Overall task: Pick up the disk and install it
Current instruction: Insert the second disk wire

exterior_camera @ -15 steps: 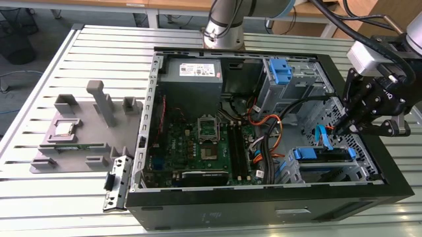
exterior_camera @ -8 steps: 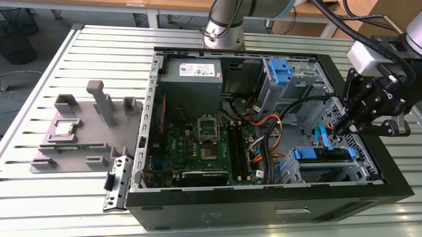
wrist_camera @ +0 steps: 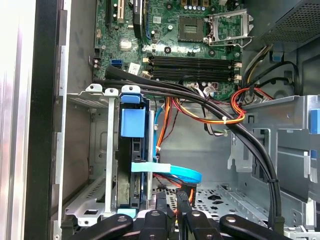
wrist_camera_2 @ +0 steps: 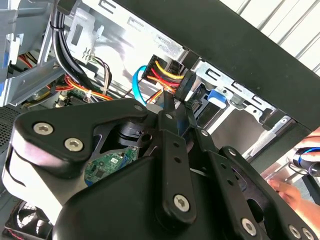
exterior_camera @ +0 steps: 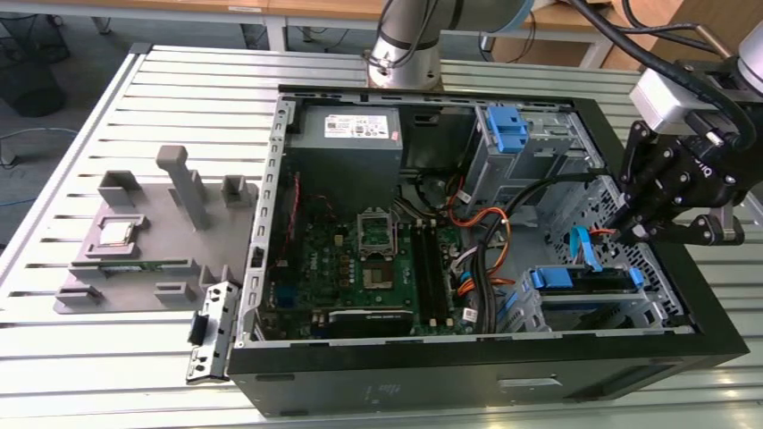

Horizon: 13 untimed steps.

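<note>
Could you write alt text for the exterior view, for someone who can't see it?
A black robot gripper hangs inside an open computer case, above a disk in a blue bracket seated in its metal bay. The case lies on a slatted table.

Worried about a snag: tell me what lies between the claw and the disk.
The disk sits in its bay. A light blue flat cable crosses the gap between it and the claw, and red and orange wires lie close beside the claw. Nothing else visible intervenes.

Blue-bracketed disk (exterior_camera: 582, 279) (dark-bodied) beside black gripper (exterior_camera: 638, 234).
</note>
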Available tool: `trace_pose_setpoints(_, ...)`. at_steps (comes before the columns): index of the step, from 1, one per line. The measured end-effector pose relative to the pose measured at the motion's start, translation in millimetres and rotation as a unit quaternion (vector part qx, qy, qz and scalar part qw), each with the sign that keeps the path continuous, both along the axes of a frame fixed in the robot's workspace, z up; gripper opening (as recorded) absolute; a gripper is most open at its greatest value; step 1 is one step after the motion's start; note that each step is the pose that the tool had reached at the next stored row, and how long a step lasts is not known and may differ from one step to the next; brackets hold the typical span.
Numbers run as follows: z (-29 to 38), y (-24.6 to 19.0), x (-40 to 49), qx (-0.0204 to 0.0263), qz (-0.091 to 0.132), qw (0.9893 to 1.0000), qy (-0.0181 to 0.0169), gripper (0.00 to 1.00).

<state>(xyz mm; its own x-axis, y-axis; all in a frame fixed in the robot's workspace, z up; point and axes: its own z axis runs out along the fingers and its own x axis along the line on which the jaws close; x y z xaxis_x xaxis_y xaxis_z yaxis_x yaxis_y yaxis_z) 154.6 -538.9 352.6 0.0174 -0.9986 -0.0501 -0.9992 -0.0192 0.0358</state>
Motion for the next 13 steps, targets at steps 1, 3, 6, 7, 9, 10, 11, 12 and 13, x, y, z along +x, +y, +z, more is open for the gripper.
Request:
trace_pose_setpoints(1, 0.0, 0.0, 0.0, 0.0, 0.0, 1.0, 0.0, 0.23)
trace_pose_setpoints(3, 0.1, 0.0, 0.0, -0.0001, 0.0, 1.0, 0.0, 0.23)
trace_pose_setpoints(6, 0.2, 0.0, 0.4, -0.0002, 0.0, 1.0, 0.0, 0.23)
trace_pose_setpoints(7, 0.3, 0.0, 1.5, -0.0003, 0.0, 1.0, 0.0, 0.23)
trace_pose_setpoints(9, 0.0, 0.0, 4.8, -0.0001, 0.0, 1.0, 0.0, 0.23)
trace_pose_setpoints(10, 0.0, 0.0, 6.8, -0.0002, 0.0, 1.0, 0.0, 0.23)
trace_pose_setpoints(11, -0.2, 0.0, 8.4, -0.0001, 0.0, 1.0, 0.0, 0.23)
trace_pose_setpoints(12, -0.3, 0.0, 9.8, -0.0001, 0.0, 1.0, 0.0, 0.23)
trace_pose_setpoints(13, -0.6, 0.0, 11.0, -0.0001, 0.0, 1.0, 0.0, 0.23)
